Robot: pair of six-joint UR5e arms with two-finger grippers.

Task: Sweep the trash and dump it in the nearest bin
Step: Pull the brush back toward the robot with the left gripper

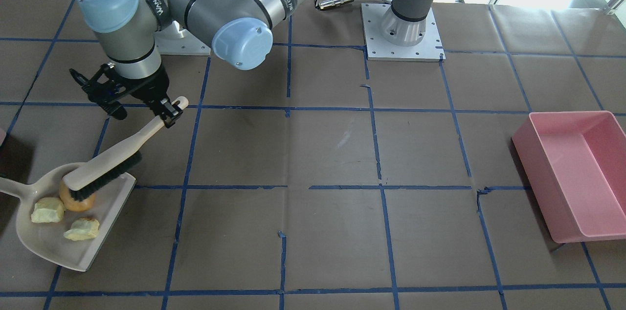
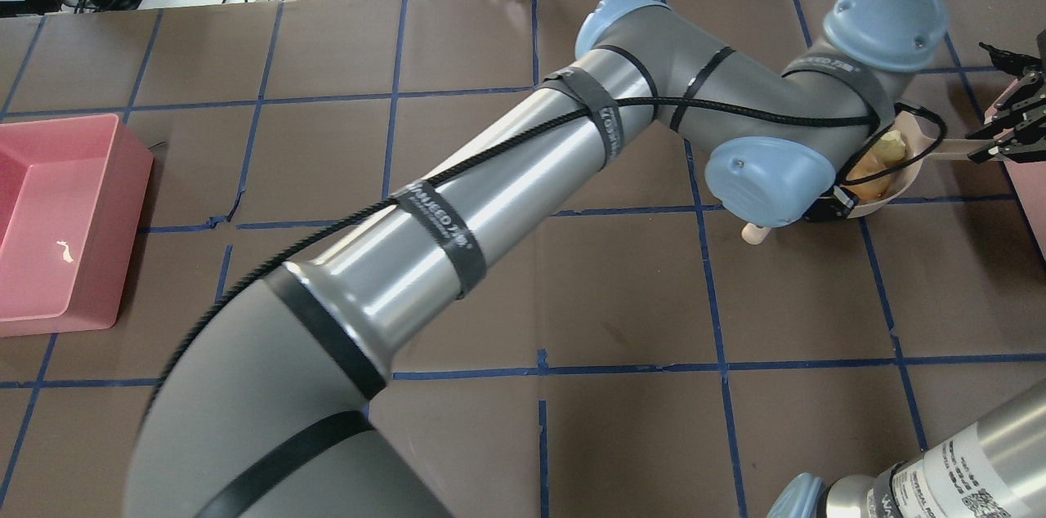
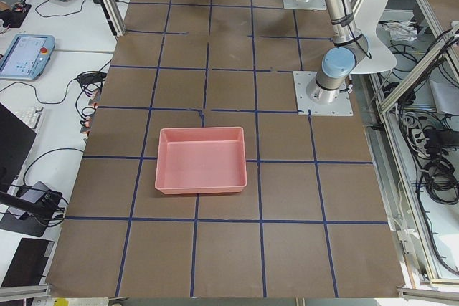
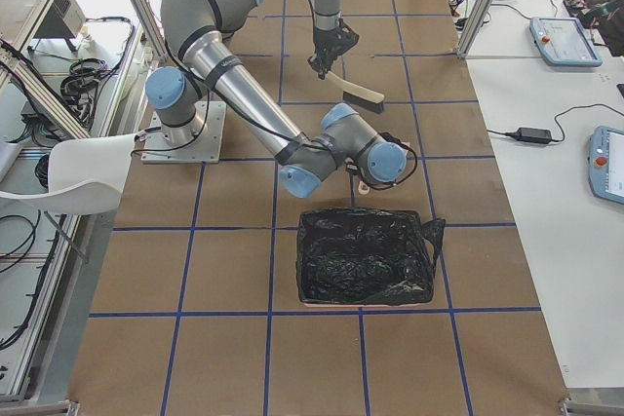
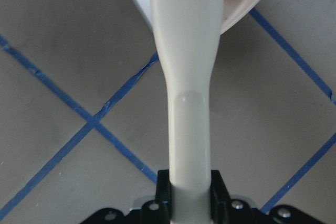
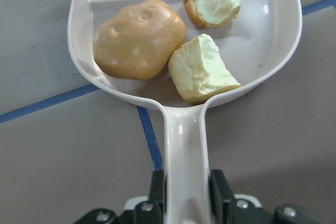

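The trash, a potato-like lump [image 6: 139, 39] and two pale chunks [image 6: 202, 69], lies loose in the dustpan [image 6: 262, 51]. It is probably light, firm and apt to roll, so best carried level by the handle. The right gripper [image 6: 185, 184] clenches that handle; the left gripper [image 1: 168, 113] grasps the brush [image 1: 105, 169].

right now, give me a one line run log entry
phase: sweep done, dump pending | left gripper: shut on brush | right gripper: shut on dustpan | trash: three pieces in dustpan

WANJEED, on black arm strap [image 2: 437, 228] (other print illegible)
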